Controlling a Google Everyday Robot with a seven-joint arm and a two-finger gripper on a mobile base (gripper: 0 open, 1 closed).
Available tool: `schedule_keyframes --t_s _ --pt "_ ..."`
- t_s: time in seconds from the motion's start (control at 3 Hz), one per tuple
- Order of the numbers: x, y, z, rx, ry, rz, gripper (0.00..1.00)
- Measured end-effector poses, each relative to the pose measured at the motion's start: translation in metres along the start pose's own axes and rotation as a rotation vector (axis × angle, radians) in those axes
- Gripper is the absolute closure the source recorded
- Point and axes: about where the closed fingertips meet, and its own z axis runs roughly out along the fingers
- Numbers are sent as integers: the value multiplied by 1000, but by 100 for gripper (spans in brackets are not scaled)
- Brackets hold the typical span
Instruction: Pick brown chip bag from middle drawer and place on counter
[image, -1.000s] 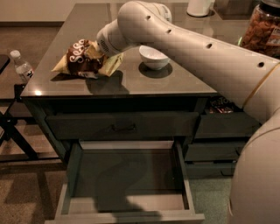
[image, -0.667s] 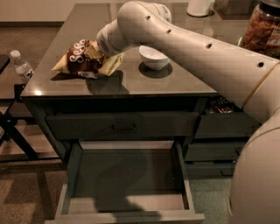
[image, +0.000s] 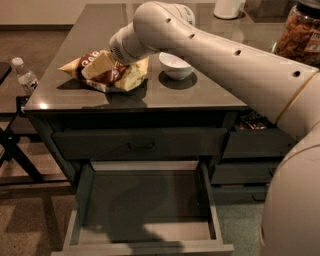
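Hardly anything moved since a second ago: the arm (image: 225, 55) kept its reach across the counter (image: 200, 92). Only the brown chip bag (image: 102, 72) looked different, the gripper's tan finger now showing in front of part of its dark centre panel. And the bag was on the counter, lying crumpled near the front left corner, its pointed end aimed at the left edge.

The gripper (image: 118, 61) was right down at the bag's top, tucked under the rounded wrist. How far open it was, and whether it had hold of the bag, I could not tell, since wrist and bag hid most of it.

Just right of the bag and apart from it, a white bowl (image: 176, 65) sat upright on the counter, about midway along and back from the front edge.

Below, the middle drawer (image: 145, 200) stood pulled well out, its pale floor and tall sides in view. It sat under the shut drawer front with the bar handle (image: 142, 145).

At the counter's far edge stood a white container (image: 229, 7), and over at the far right a jar of brown snacks (image: 300, 35). Off the left edge, lower down, a clear water bottle (image: 24, 75) stood upright.
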Motion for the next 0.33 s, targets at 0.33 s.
schedule_keyframes --t_s 0.33 --pt "0 0 0 0 0 0 0"
